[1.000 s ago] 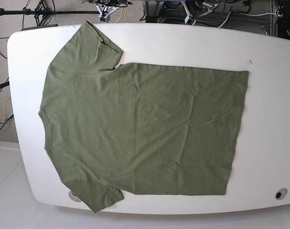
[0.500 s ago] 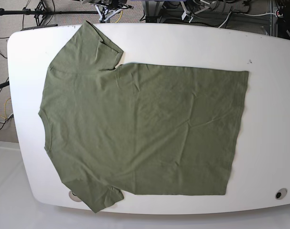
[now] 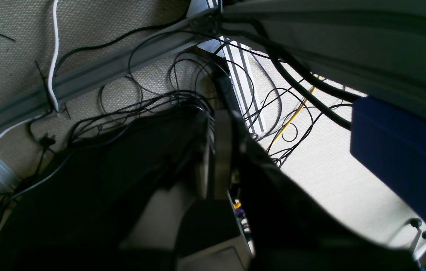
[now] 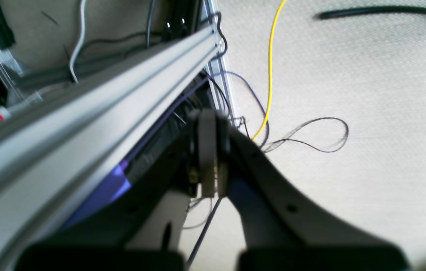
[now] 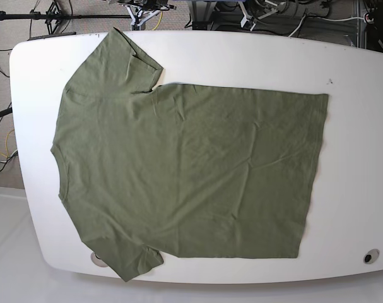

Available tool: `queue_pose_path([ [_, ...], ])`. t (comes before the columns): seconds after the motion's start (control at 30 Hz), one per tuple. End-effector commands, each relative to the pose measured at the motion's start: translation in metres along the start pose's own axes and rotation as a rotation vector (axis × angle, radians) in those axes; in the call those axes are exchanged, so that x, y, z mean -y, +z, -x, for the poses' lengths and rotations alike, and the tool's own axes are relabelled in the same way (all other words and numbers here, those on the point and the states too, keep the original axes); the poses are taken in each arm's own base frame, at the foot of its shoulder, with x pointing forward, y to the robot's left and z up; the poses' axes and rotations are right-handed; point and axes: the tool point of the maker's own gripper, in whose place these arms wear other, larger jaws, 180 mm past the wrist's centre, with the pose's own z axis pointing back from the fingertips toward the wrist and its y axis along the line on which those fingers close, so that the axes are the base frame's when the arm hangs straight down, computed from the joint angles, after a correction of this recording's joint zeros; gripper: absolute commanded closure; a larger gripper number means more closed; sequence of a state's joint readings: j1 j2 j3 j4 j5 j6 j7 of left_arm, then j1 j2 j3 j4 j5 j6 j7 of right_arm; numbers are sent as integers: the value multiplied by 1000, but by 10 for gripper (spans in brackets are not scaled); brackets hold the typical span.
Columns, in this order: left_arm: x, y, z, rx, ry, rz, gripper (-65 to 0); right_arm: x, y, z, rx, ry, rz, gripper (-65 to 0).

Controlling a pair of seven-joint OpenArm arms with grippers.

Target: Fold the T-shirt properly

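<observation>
Spread flat and unfolded across the white table (image 5: 361,126): the T-shirt (image 5: 185,177), collar toward the table's left end, hem toward its right, one sleeve reaching the far edge and the other slightly overhanging the near edge. No fold made yet; every fold of the task left to do, judging by the open layout. Off the table and just in the base view at its top edge, the ends of both arms. Left gripper (image 3: 218,150) hanging over floor cables, fingers all but together, holding nothing. Right gripper (image 4: 209,150) beside an aluminium rail (image 4: 96,113), fingers pressed together, empty too. Against the earlier base frames, no visible change: shirt, wrinkles and table alike.
</observation>
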State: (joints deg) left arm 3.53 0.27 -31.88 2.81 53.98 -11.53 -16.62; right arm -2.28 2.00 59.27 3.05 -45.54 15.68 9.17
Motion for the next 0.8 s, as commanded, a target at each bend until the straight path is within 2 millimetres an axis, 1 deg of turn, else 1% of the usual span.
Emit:
queue_pose_path([
  [0.0,-6,2,-2,27,1,-17,-54,7,3,5,7,-17,8,-6],
  [0.2,-11,3,-3,44,1,-34,-61,13,5,11,11,-36,17,-7],
  [0.27,-5,2,0,31,9,-19,-37,8,3,7,10,-10,5,-3],
  [0.4,-4,2,1,23,9,-17,-27,3,3,5,13,-6,-10,0],
  [0.47,-3,1,0,24,8,-15,-25,2,2,6,10,-1,-13,0],
  [0.6,-1,0,-3,32,9,-14,-25,3,1,-6,28,1,1,-4],
  [0.77,-2,0,-4,35,9,-16,-28,3,0,-8,31,6,3,-5],
])
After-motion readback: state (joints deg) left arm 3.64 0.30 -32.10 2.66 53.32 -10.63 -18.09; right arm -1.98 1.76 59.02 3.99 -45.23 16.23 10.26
